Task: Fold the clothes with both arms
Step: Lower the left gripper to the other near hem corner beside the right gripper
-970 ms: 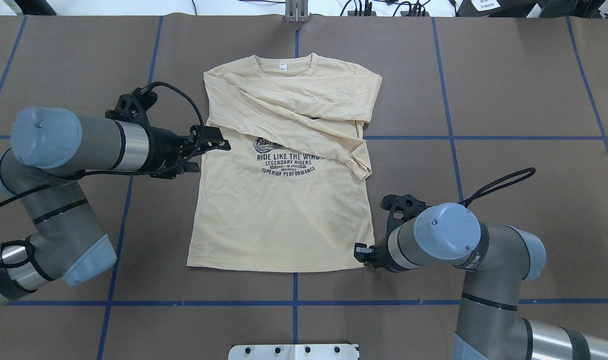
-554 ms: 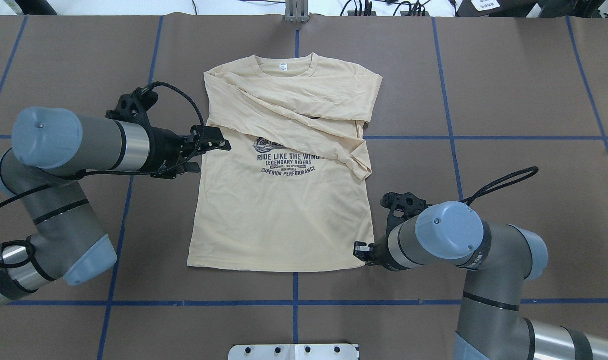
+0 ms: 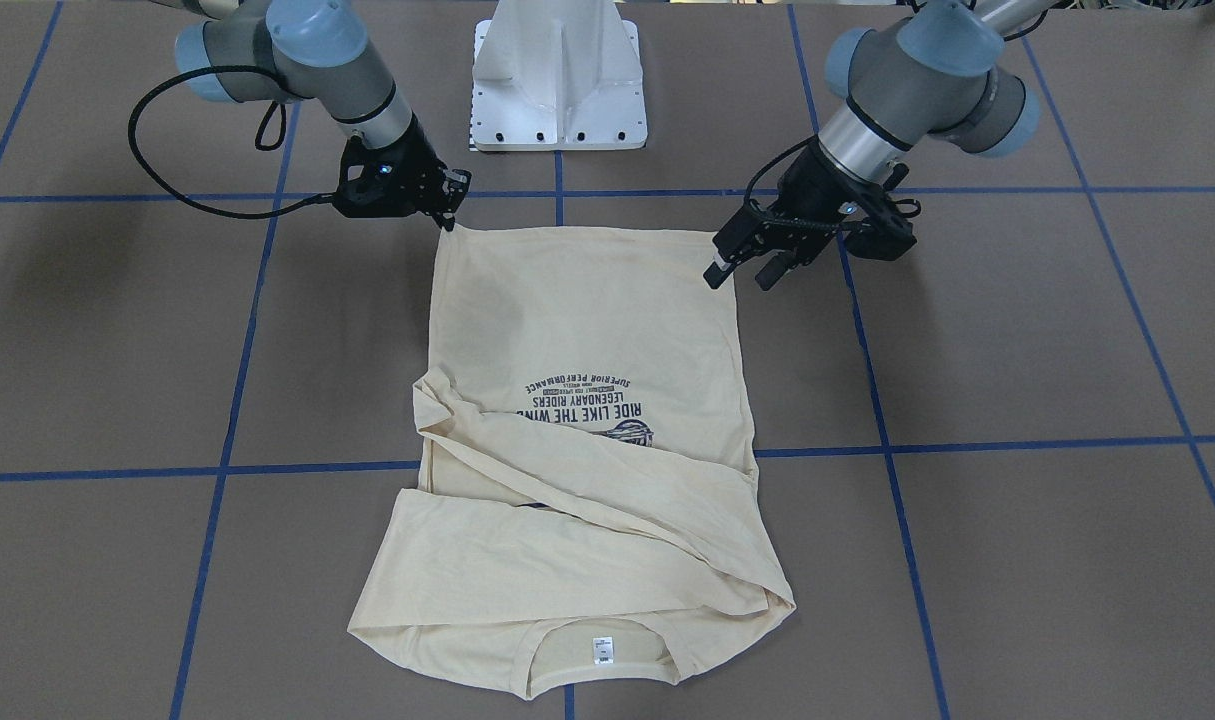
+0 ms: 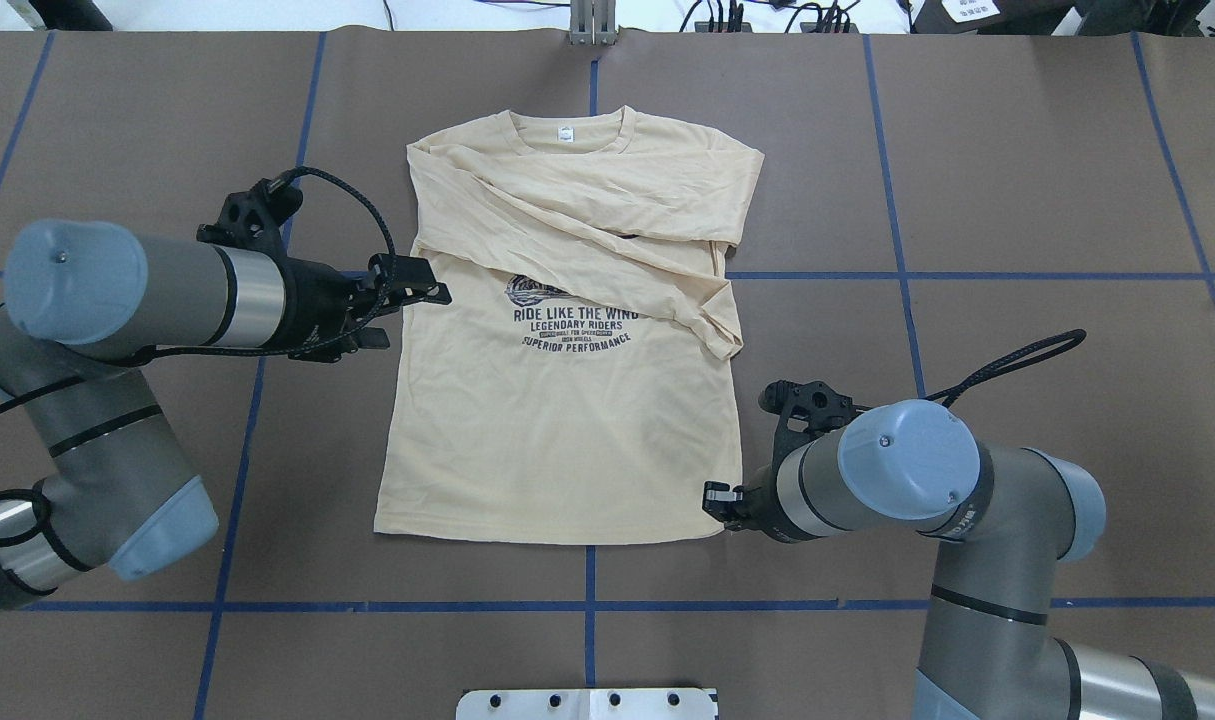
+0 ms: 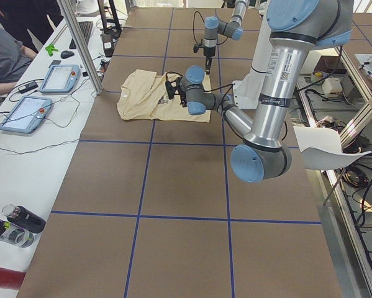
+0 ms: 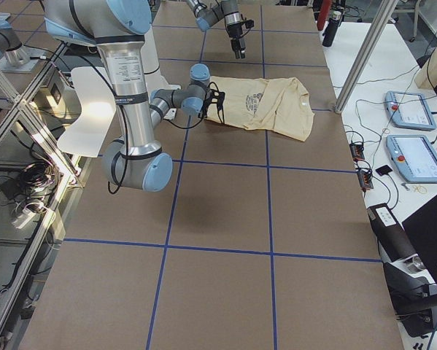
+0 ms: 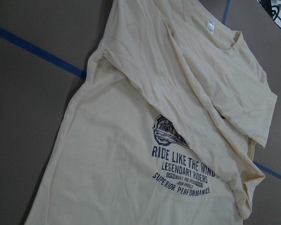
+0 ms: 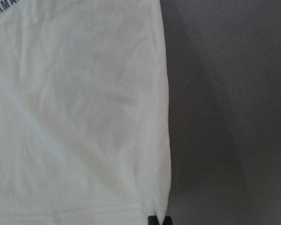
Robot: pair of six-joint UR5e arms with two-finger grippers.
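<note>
The T-shirt [image 4: 557, 440] is lying flat on the table [image 4: 1017, 200], print upward, just in front of the white base [image 3: 557, 80], with its hem [image 4: 527, 535] nearest to the base and its collar [image 4: 567, 135] farthest from it. The sleeves [image 4: 587, 225] are lying folded across the chest and partly covering the navy print [image 4: 572, 325], so I judge that the first part is done. The body is not folded yet, so bringing the hem toward the collar is remaining. The right gripper [image 4: 717, 497] is touching the hem corner on the robot's right of the base. Its tips are standing close together, but I cannot tell if cloth is between them. The left gripper [image 3: 739, 275] is hovering on the other side of the base, over the shirt's edge, with fingers spread and carrying nothing
</note>
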